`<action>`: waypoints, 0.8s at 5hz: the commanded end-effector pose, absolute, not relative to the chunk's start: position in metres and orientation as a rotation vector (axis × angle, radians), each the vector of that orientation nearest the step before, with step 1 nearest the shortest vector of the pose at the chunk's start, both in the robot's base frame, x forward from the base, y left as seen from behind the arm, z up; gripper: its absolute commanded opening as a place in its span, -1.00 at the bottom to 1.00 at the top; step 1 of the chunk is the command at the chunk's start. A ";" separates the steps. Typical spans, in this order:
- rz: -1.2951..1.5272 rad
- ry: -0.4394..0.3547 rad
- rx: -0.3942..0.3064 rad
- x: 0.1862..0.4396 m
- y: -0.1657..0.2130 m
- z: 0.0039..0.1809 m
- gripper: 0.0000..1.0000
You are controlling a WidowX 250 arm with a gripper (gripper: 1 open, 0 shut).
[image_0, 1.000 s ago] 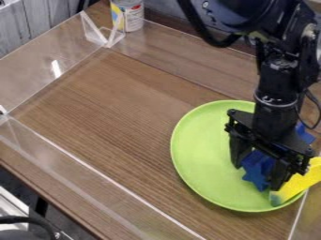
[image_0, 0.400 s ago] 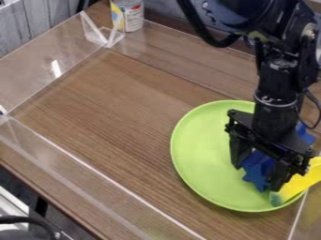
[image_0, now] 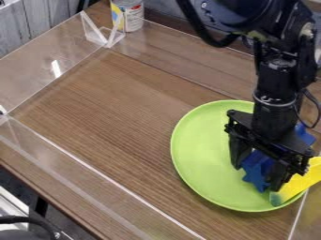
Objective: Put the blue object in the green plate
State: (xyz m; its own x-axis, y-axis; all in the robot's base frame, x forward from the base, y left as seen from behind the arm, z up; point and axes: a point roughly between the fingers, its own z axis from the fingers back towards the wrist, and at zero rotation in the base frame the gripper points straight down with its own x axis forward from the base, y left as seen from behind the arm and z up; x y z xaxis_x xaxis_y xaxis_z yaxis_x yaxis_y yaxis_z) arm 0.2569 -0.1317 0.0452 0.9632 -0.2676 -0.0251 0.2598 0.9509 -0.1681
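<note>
The green plate point(image_0: 207, 150) lies on the wooden table at the right front. My black gripper point(image_0: 267, 169) stands straight down over the plate's right part. The blue object point(image_0: 258, 171) shows between and just under the fingers, resting on or just above the plate surface. The fingers flank it closely; I cannot tell whether they still press on it. Most of the blue object is hidden by the fingers.
A yellow banana point(image_0: 298, 187) lies at the plate's right front rim, right beside the gripper. A clear acrylic wall point(image_0: 38, 66) runs along the table's left and back. A bottle point(image_0: 126, 14) stands at the back.
</note>
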 end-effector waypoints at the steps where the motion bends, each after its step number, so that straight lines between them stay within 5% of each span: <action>1: -0.278 0.027 -0.177 0.260 -0.132 0.051 -1.00; 2: -0.276 0.026 -0.177 0.260 -0.129 0.057 1.00; 4: -0.272 0.017 -0.178 0.262 -0.123 0.074 1.00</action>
